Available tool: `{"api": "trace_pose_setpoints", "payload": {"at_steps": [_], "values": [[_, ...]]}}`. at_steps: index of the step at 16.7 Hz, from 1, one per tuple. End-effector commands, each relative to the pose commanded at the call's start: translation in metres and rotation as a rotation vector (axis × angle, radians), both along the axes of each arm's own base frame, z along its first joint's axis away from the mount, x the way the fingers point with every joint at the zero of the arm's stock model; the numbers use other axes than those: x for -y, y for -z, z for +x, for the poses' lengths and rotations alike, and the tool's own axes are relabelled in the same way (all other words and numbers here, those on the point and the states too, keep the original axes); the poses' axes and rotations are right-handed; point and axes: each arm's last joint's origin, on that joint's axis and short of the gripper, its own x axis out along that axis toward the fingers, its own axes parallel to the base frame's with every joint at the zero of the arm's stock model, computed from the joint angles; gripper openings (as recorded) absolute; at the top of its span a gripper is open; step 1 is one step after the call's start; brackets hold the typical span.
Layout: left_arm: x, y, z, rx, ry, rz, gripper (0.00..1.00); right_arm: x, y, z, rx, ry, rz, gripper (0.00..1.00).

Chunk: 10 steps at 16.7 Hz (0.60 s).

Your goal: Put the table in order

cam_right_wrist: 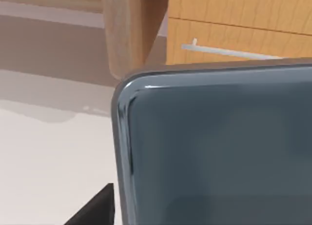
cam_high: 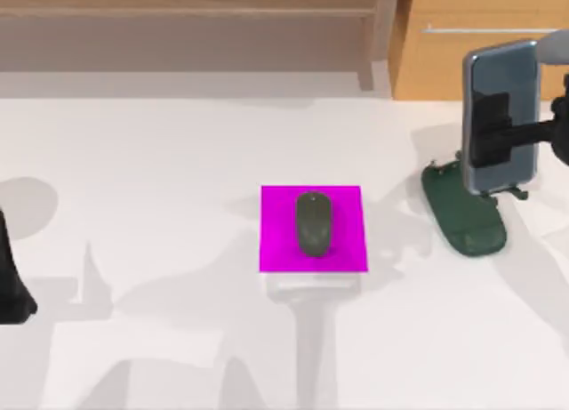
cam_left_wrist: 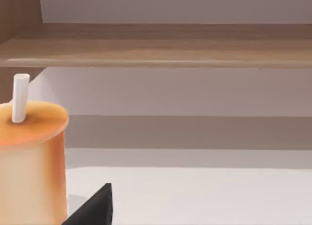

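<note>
The white table (cam_high: pixel 160 161) carries a magenta pad (cam_high: pixel 313 229) at its middle, and a dark grey mouse (cam_high: pixel 313 223) lies on the pad. At the right, my right gripper (cam_high: pixel 491 134) is open around a grey-blue phone (cam_high: pixel 502 116), which stands upright on a dark green phone stand (cam_high: pixel 467 216). The phone's screen (cam_right_wrist: pixel 219 147) looms close in the right wrist view. My left gripper (cam_high: pixel 11 290) sits parked at the table's left edge. An orange cup with a white straw (cam_left_wrist: pixel 31 161) stands close by it in the left wrist view.
A low wooden shelf (cam_high: pixel 178 10) runs along the back of the table. A tan cabinet with a drawer handle (cam_high: pixel 480 45) stands at the back right, close behind the phone on its stand. Bare tabletop lies between the pad and the left arm.
</note>
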Motion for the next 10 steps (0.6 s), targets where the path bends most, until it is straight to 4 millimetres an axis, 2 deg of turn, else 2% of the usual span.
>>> {"api": "trace_pose_setpoints", "payload": {"at_steps": [4, 10], "values": [[0.0000, 0.0000, 0.0000, 0.000, 0.000, 0.000, 1.00, -0.0052, 0.0064, -0.0122, -0.044, 0.003, -0.019, 1.00], [0.0000, 0.0000, 0.0000, 0.000, 0.000, 0.000, 1.00, -0.0069, 0.0067, -0.0122, -0.049, 0.004, -0.023, 1.00]]}}
